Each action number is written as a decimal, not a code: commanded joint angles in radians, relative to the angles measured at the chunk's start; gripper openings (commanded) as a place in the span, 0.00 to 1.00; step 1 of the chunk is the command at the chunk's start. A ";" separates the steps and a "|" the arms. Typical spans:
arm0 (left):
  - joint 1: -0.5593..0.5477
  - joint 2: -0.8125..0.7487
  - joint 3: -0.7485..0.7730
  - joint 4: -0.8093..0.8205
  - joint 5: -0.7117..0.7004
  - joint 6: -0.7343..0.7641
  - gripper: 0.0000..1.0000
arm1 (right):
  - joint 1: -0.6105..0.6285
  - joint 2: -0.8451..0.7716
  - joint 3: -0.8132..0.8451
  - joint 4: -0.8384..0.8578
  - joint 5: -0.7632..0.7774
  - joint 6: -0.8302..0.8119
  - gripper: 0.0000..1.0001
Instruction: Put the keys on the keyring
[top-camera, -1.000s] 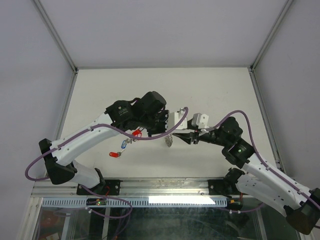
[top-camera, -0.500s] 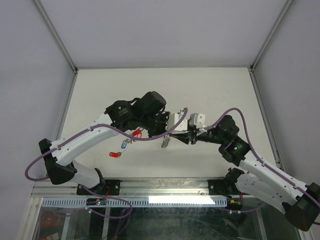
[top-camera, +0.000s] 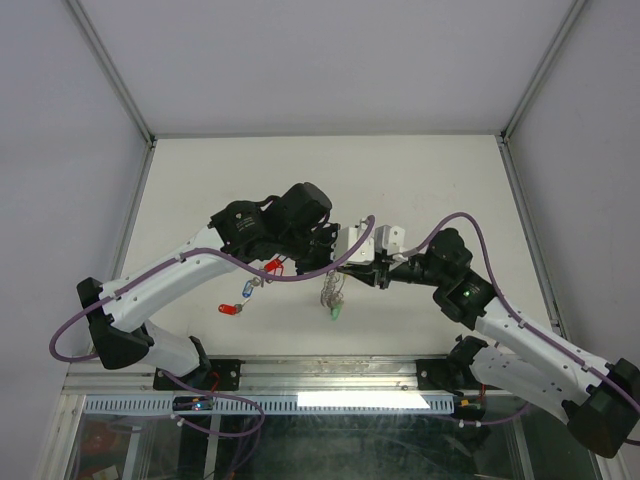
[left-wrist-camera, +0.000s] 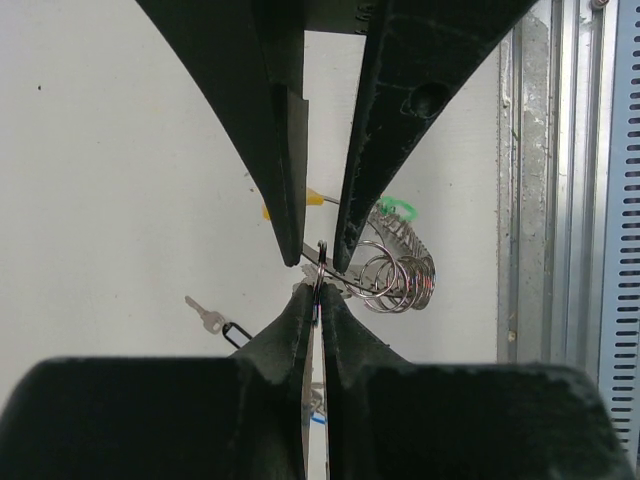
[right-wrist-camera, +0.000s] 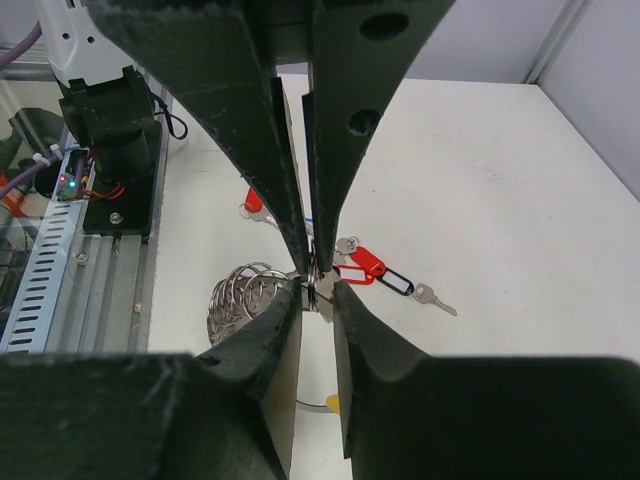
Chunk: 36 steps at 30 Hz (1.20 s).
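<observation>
Room: grey walls (top-camera: 300, 60) close in the far side and both flanks.
Surface: a white table (top-camera: 200, 180), with a metal rail (top-camera: 340, 375) along its near edge.
Loose on the table, left to right: a red-tagged key (top-camera: 229, 310), a blue-tagged key (top-camera: 247, 290) and a second red-tagged key (top-camera: 275, 266). All lie left of where my grippers meet.
Top view alone shows: both my arms reach in toward the middle of the table. The bunch of keys (top-camera: 333, 293) hangs below the meeting point, with a green tag (top-camera: 337, 313) at its lower end.
Left wrist view alone shows: the bunch is a coil of silver wire loops, and a yellow tag (left-wrist-camera: 310, 200) sits behind it.
Right wrist view alone shows: the loose tagged keys lie beyond the fingers, well apart from the bunch.
My left gripper (left-wrist-camera: 318, 300): its jaws are pressed together on the keyring (left-wrist-camera: 320, 272), pinching the thin wire edge-on.
My right gripper (right-wrist-camera: 318, 295): its jaws stand a narrow way apart, with one tip on each side of the same wire. I cannot see either tip touching it.
Keyring: it is up off the table between the two sets of fingertips, and the bunch dangles just beside it.
</observation>
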 joint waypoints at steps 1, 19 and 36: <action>-0.013 -0.042 0.041 0.048 0.037 0.020 0.00 | 0.004 0.004 0.053 0.044 -0.020 0.002 0.19; -0.013 -0.042 0.045 0.050 0.049 0.019 0.00 | 0.004 0.020 0.050 0.084 -0.037 0.031 0.14; -0.013 -0.186 -0.037 0.213 0.030 -0.019 0.26 | 0.004 -0.090 0.026 0.105 0.045 0.044 0.00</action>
